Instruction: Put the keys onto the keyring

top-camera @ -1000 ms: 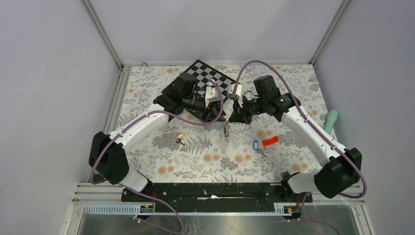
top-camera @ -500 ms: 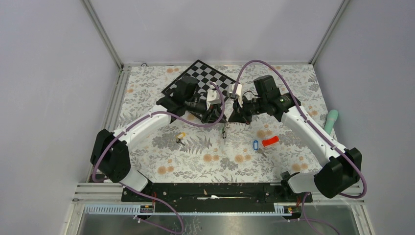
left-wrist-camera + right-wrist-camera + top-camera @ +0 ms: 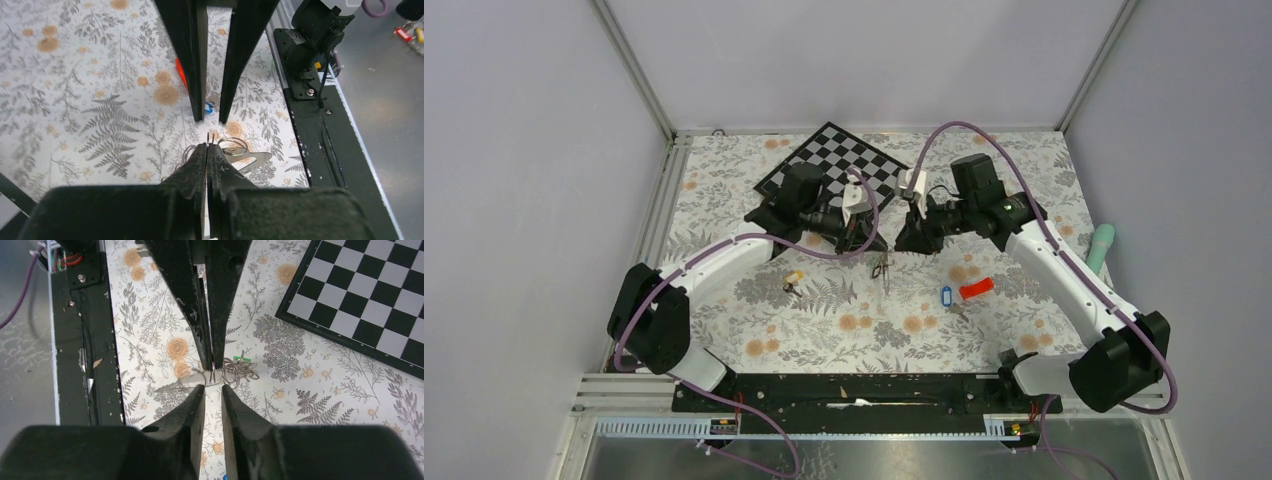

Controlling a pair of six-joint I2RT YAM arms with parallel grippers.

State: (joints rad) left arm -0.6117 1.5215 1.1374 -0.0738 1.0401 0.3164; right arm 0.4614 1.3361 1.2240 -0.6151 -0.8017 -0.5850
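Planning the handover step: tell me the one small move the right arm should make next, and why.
Probably move the right tool back in to the keyring and close on it, to take it from the left tool. The left tool is shut on the keyring, so the ring looks secured, while the right tool's jaws stand apart, gripping nothing.

The keyring (image 3: 881,267), thin grey wire loops with a green-tagged key (image 3: 243,358) against it, is at centre, pinched by the left gripper (image 3: 207,146); the yellow-tagged key (image 3: 792,281) lies to its left, the blue-tagged key (image 3: 945,295) to its right

Left hand (image 3: 210,366) pinches the keyring (image 3: 236,372); right hand (image 3: 213,391) parted.
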